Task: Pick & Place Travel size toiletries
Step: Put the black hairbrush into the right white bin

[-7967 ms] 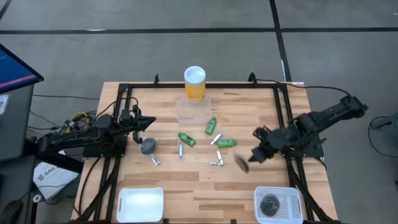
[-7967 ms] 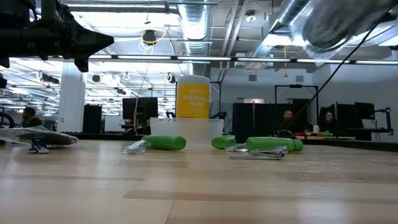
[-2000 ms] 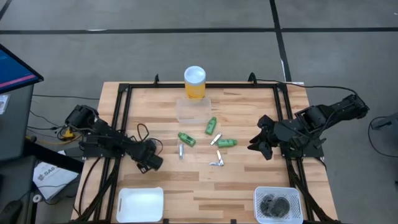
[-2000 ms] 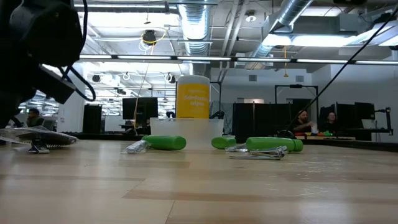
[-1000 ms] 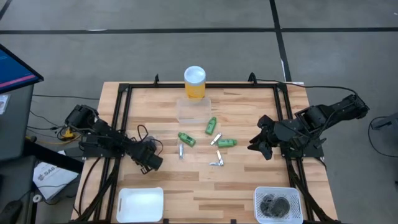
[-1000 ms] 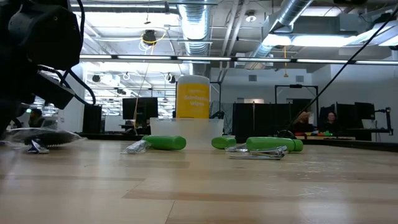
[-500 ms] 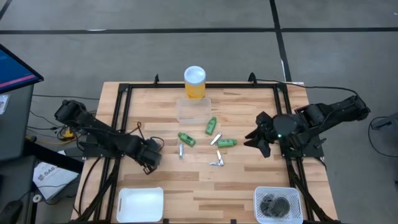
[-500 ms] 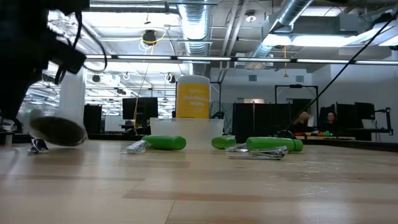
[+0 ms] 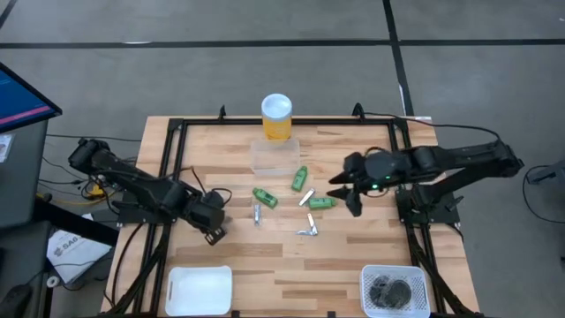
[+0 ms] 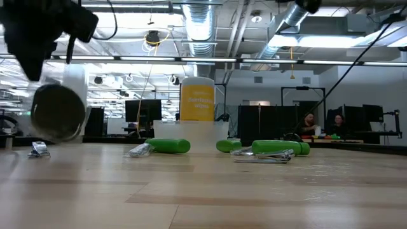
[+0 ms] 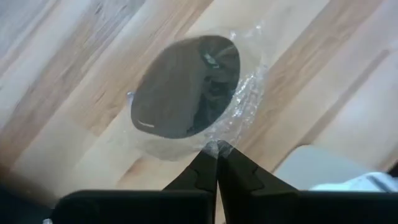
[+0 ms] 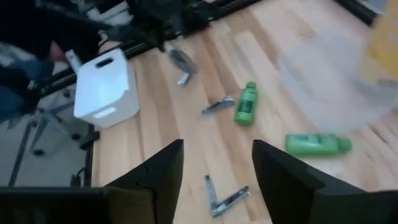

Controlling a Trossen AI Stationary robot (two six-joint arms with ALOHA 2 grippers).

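The travel size toiletries lie mid-bench: green tubes (image 9: 265, 197) and thin silvery metal pieces (image 9: 308, 231). Nearest me, at the bench's front edge, I see a white tray (image 9: 199, 290) by the left corner and a white basket (image 9: 395, 289) with dark round pieces by the right. My left gripper (image 11: 216, 151), fingers together, pinches the clear wrapper of a dark grey round piece (image 11: 186, 87) lifted near the left edge. My right gripper (image 9: 344, 193) hovers with fingers apart beside the tubes. A yellow cylinder (image 9: 276, 117) stands at the far edge.
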